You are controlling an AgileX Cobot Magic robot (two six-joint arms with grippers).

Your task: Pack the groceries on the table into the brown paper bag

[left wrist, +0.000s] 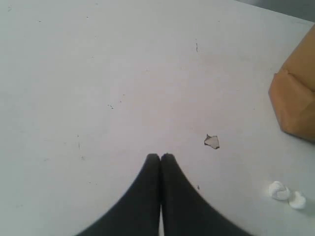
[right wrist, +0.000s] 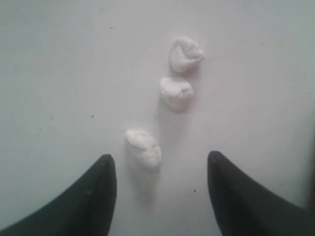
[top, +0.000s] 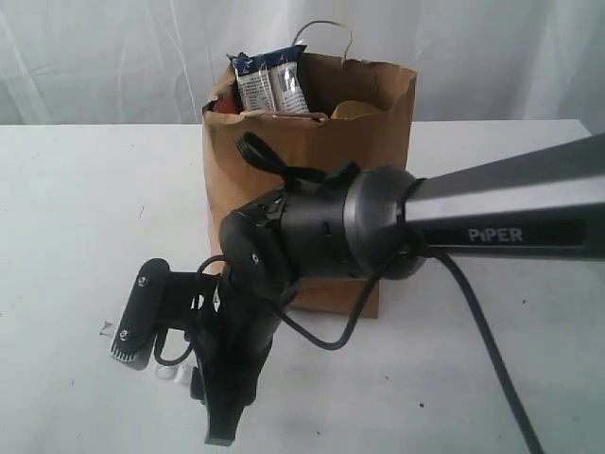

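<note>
Nearest in the exterior view: the right hand (right wrist: pixel 160 155), aimed steeply down at the surface (top: pixel 76 208), jaws parted and gripping nothing. Hangs over three small white lumps (right wrist: pixel 176 92) in a loose line, the closest lying between the fingertips and touching neither. Carried on a dark arm (top: pixel 492 203) marked PIPER, reaching in from the right.

Left hand (left wrist: pixel 160 156): pressed shut, empty, low over bare white, seen only in its own wrist view. Shows there too a small chipped patch (left wrist: pixel 211 141), two of the lumps and a lower corner of the brown paper bag (top: pixel 378 123).

Further back, that bag upright mid-surface, mouth up, heavily creased. Holds the long blue-white packet (top: pixel 271 80), long axis near vertical, top end poking above the rim on the left side; visible in the exterior view alone.

Behind everything, a pale draped curtain (top: pixel 95 57).
</note>
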